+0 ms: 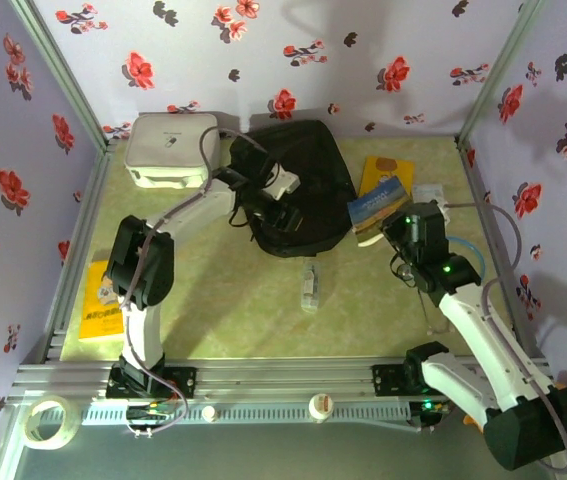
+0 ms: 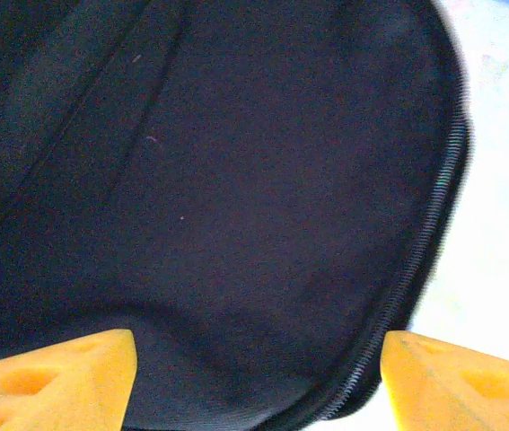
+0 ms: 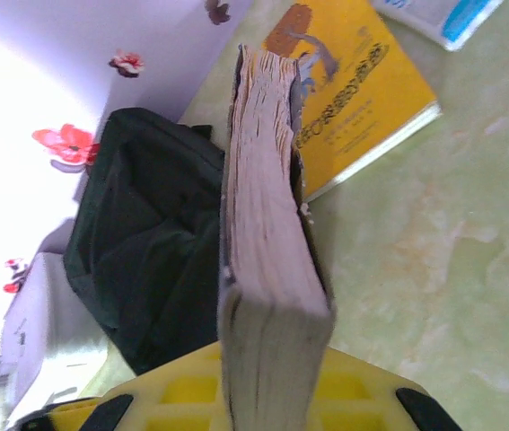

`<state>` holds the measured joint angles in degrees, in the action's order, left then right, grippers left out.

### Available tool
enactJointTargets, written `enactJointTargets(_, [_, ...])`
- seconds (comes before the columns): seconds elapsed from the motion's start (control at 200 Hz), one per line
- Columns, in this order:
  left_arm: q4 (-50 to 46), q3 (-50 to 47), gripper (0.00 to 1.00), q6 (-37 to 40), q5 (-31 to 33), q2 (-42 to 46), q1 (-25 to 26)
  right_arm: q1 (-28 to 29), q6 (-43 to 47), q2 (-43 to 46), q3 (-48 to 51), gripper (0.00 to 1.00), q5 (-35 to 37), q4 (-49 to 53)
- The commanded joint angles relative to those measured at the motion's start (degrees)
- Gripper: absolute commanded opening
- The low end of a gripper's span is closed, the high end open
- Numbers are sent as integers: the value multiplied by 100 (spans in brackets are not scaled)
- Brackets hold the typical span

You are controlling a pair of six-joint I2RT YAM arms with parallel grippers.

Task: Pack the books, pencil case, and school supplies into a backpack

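Green table: backpack, yellow book, box.

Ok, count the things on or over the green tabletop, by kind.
Books: 3 – blue book, yellow book behind it, yellow book at left
Black backpack: 1
White box: 1
White-blue packet: 1
Small clear item: 1
Total: 7

No legible txt; yellow book cover print too blurry.

Bright, even overhead light, soft shadows, overexposed glare on wall, blurry wrist close-ups.
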<state>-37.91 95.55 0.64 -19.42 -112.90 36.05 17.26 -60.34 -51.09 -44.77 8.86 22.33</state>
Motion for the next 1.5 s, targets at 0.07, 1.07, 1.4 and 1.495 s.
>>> enactJointTargets(0.07, [-888, 613, 67, 1285, -442, -534, 395, -183, 121, 204, -8, 2, 29, -37])
enactJointTargets(1.07, [-471, 2081, 46, 1005, -1039, -2160, 746, -318, -147, 302, 263, 2, -306, -67])
enactJointTargets(1.4, [-864, 2273, 59, 1755, -1063, -2267, 770, -325, -193, 279, 332, 2, -337, -116])
enactJointTargets(1.495, [-814, 2316, 57, 1793, -686, -2339, 763, -326, -207, 266, 347, 2, -334, -136])
